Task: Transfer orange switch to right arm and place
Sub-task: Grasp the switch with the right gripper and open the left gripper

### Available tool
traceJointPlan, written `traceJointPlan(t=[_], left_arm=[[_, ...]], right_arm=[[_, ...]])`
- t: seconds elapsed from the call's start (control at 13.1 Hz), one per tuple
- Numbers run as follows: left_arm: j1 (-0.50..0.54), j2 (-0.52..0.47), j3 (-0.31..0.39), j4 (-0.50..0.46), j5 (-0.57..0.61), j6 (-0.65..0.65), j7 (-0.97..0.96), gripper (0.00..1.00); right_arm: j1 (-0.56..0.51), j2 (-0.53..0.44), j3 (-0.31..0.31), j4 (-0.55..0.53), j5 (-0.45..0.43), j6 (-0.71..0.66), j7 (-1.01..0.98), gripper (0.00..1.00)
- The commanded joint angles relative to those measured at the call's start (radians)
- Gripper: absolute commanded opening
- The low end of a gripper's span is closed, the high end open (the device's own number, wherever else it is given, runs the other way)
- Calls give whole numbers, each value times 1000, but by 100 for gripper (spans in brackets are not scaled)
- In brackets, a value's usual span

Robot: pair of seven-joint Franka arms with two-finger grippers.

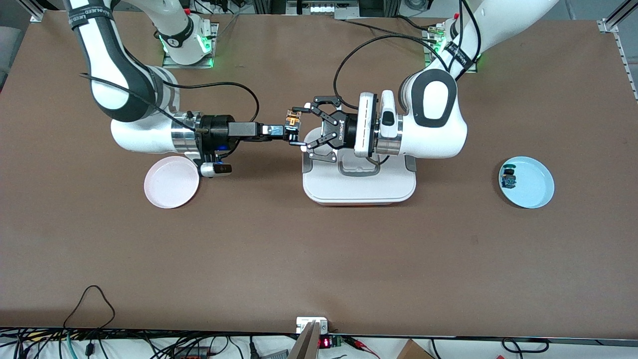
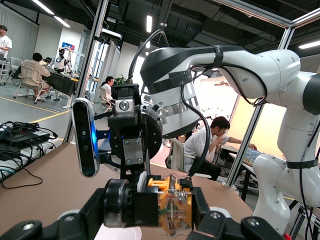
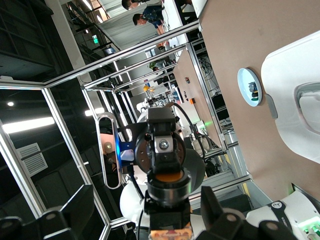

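**Handover in mid-air, above the white container**

The orange switch is held up in the air between the two grippers, over the bare table just at the 10 o'clock corner of the white lidded container. The left gripper appears clamped on it. The right gripper is spread wide around the part, its fingers not visibly pressing. The transfer step is not yet complete. Next, the right gripper must close on the switch, the left let go, and the switch be carried, likely toward the blue plate, at 3 o'clock from the container. Lettering on the arm bands and right gripper cannot be read reliably.
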Motion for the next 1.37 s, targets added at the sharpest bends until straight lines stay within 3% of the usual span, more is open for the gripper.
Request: traceJointPlan(t=[0.0, 0.3, 1.07, 1.22, 1.29], left_arm=[[9, -23, -6, -20, -35, 7, 17, 0], [10, -23, -6, -20, -35, 7, 17, 0], [15, -25, -6, -22, -35, 1, 18, 0], [15, -25, -6, -22, -35, 1, 18, 0], [15, -25, -6, -22, -35, 1, 18, 0]], right_arm=[[-13, -7, 6, -1, -15, -18, -11, 89], [-10, -6, 6, -1, -14, -30, -12, 78], [19, 7, 7, 1, -12, -34, -43, 74], [22, 7, 7, 1, -15, -34, -52, 56], [22, 5, 7, 1, -23, -34, -64, 37]])
